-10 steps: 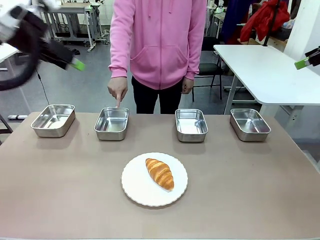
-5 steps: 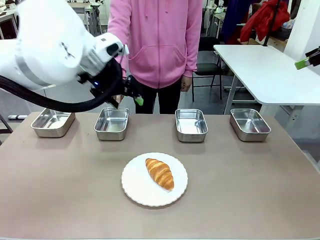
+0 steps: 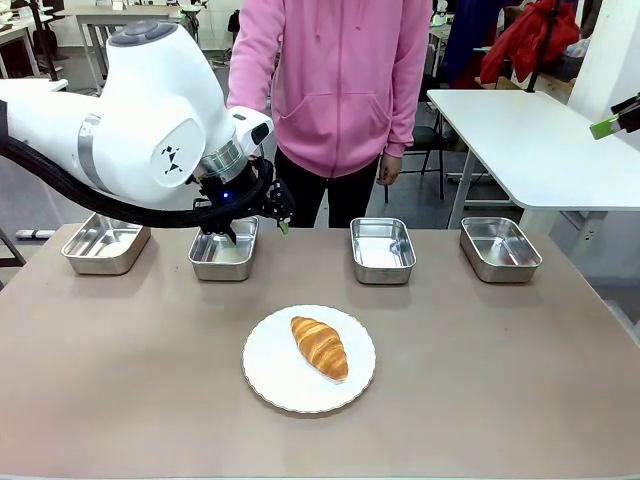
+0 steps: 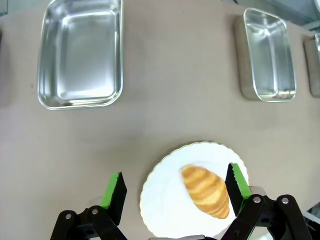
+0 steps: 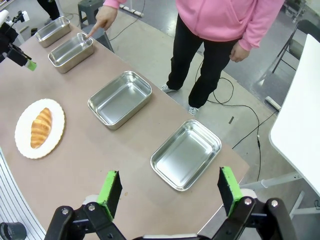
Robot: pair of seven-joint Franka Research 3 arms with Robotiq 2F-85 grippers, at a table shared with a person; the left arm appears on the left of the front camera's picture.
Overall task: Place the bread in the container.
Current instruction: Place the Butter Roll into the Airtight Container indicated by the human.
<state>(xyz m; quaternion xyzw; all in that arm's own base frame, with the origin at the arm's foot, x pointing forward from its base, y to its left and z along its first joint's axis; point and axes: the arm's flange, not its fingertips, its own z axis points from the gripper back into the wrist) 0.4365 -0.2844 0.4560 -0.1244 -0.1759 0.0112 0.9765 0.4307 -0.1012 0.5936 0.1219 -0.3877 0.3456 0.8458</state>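
The bread (image 3: 320,346), a golden-brown croissant, lies on a round white plate (image 3: 275,375) at the table's middle. My left gripper (image 3: 262,218) hangs open above the table, in front of the second steel pan from the left. In the left wrist view its green fingertips (image 4: 114,189) stand wide apart with the bread (image 4: 206,191) low between them, nearer the right one. In the right wrist view the person's finger (image 5: 95,27) points at that pan, the container (image 5: 72,50); it also shows as container (image 3: 222,256) and container (image 4: 80,52). My right gripper (image 5: 170,192) is open, high at the far right.
Three more steel pans stand along the far edge: pan (image 3: 107,241), pan (image 3: 382,250) and pan (image 3: 500,248). A person in a pink hoodie (image 3: 340,90) stands behind the table. A white side table (image 3: 540,140) is at the back right.
My left arm has swung in from the upper left and come down over the table's middle. It now covers the person's pointing hand in the front view. Bread and pans have not moved.
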